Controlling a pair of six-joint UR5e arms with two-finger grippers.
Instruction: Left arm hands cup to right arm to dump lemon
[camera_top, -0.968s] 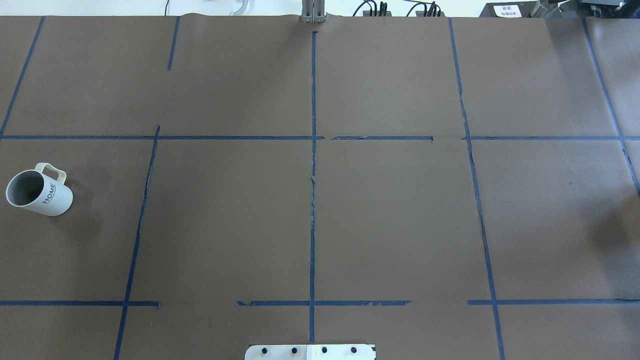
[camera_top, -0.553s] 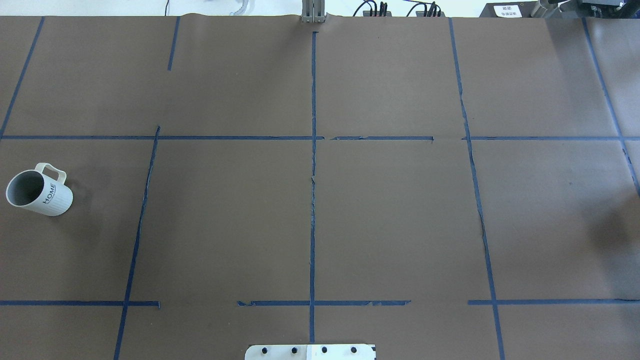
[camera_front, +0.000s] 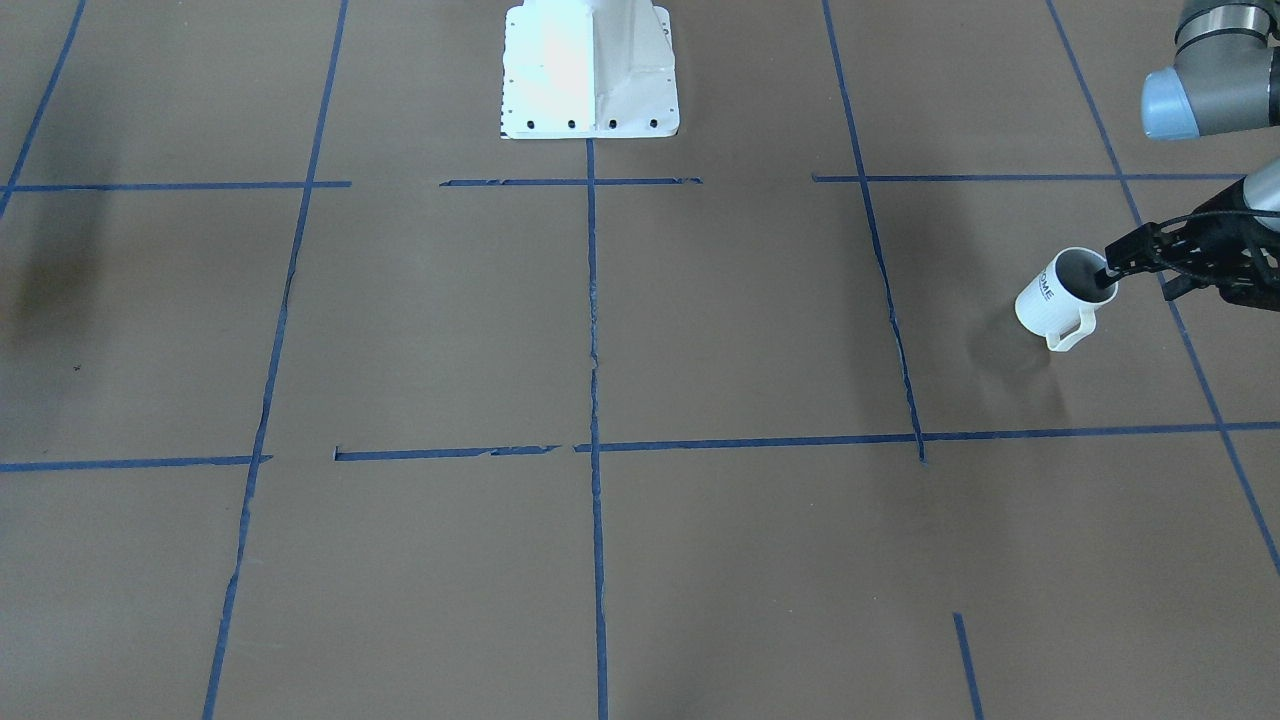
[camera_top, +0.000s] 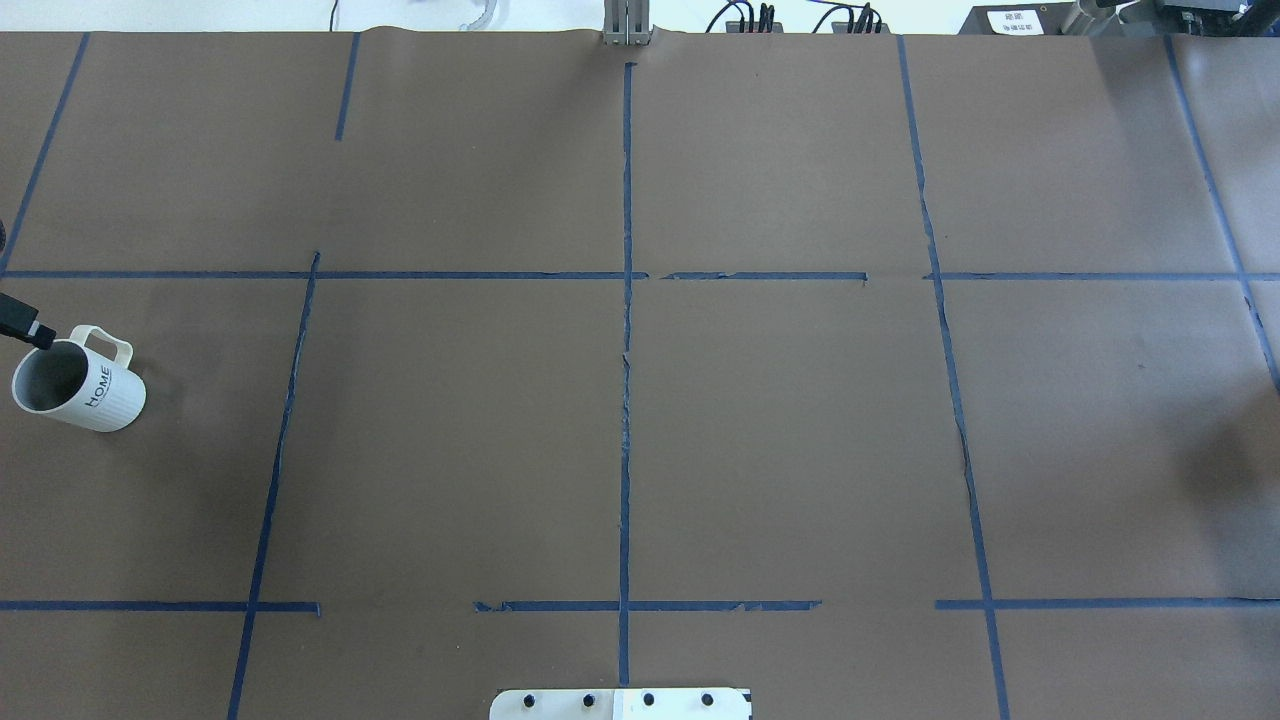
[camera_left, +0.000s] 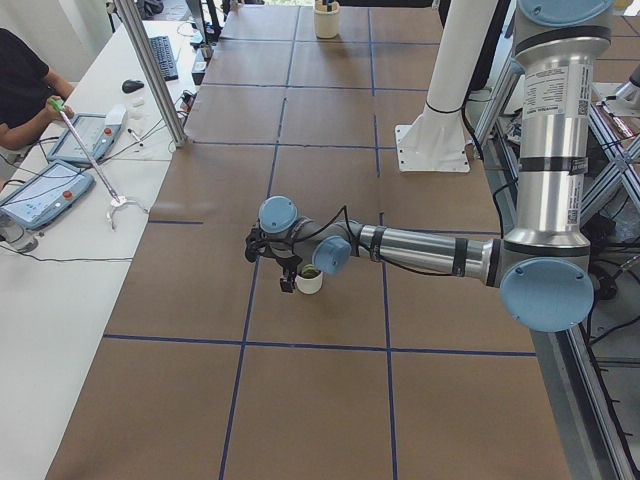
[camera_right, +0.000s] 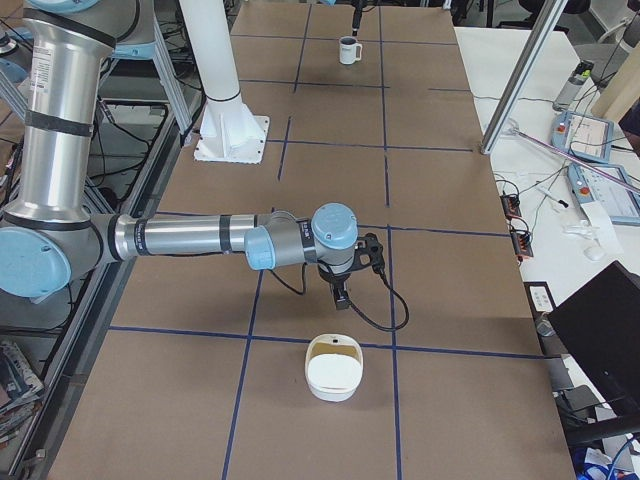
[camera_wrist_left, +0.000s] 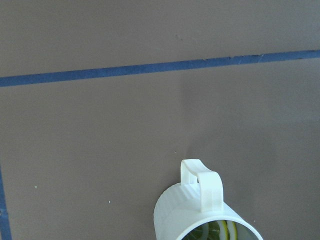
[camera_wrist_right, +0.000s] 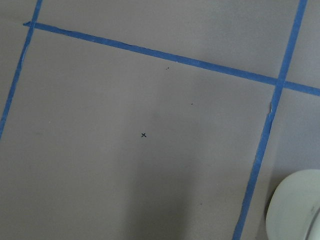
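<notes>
Cup (camera_front: 1045, 305) standing upright on desk (camera_front: 700, 330) at robot's far left, handle (camera_front: 1068, 335) facing operators' side; lemon (camera_wrist_left: 215, 231) lying inside, upright pose keeping it in. Left end effector (camera_front: 1135, 280) hovering at rim, jaws apart, one tip over mouth, likely lining up to pinch wall. Right end effector (camera_right: 342, 293) hanging low near white bowl (camera_right: 333, 370), probably dump spot; its jaws are apart.

A robotics lab: tape-gridded table (camera_top: 800, 450), teach pendants (camera_left: 45, 195) and a keyboard (camera_left: 163, 57) on the side bench (camera_left: 60, 310).
</notes>
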